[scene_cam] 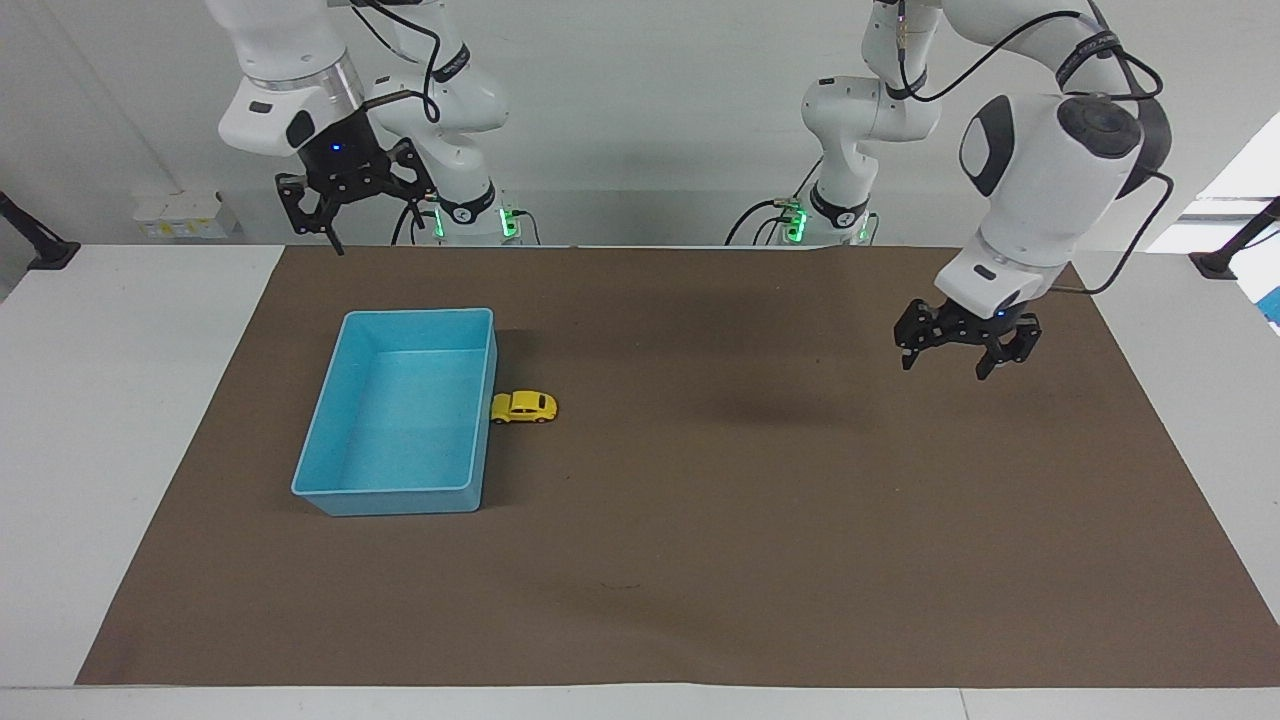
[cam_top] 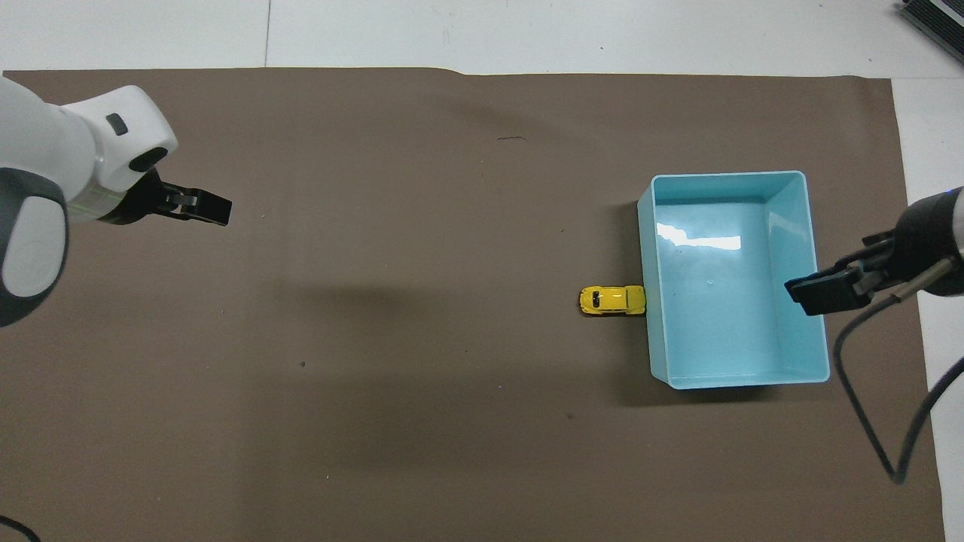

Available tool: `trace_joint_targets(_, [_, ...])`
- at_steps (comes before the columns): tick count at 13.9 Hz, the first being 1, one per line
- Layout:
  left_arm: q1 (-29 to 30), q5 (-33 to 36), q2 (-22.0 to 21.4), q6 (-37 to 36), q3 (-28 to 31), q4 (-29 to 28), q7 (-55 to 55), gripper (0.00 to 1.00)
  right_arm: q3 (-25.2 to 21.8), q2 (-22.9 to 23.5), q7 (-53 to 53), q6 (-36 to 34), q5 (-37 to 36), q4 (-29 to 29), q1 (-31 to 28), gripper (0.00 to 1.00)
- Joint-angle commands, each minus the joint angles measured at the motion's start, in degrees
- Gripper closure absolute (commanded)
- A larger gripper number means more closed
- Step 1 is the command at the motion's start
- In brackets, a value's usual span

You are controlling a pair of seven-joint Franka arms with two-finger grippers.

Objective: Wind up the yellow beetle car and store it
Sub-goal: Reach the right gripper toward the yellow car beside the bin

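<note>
The yellow beetle car (scene_cam: 523, 407) stands on the brown mat with one end against the wall of the light blue bin (scene_cam: 398, 499), on the bin's side toward the left arm's end. It also shows in the overhead view (cam_top: 612, 299), beside the bin (cam_top: 646, 339). The bin holds nothing. My left gripper (scene_cam: 962, 358) is open and empty, raised over the mat at the left arm's end, well apart from the car; it also shows in the overhead view (cam_top: 203, 209). My right gripper (scene_cam: 362, 212) is open and empty, held high; in the overhead view (cam_top: 817, 292) it covers the bin's outer rim.
The brown mat (scene_cam: 700, 560) covers most of the white table (scene_cam: 120, 400). The right arm's cable (cam_top: 874, 421) hangs beside the bin toward the right arm's end.
</note>
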Motion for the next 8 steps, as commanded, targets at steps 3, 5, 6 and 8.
trace_joint_targets(3, [3.21,-0.43,-1.74,-9.68,-0.49,5.59,-0.80,0.00,0.25,-2.24,-25.29,1.57,-0.07,-3.52,2.75,0.00])
trace_joint_targets(5, [3.12,2.38,-2.97,-12.75,-0.58,6.47,-0.80,0.00,0.16,-1.89,-36.19,2.63,-0.15,-3.53,2.75,0.00])
trace_joint_targets(6, [3.12,2.83,-3.41,-14.33,-0.58,7.26,-0.80,0.00,0.16,-1.19,-42.33,3.50,-0.15,-3.53,2.84,0.00])
trace_joint_targets(8, [3.12,2.66,-6.39,-14.53,-0.75,5.26,-0.97,0.00,0.25,1.61,-48.27,5.35,-0.24,-3.53,4.58,0.00])
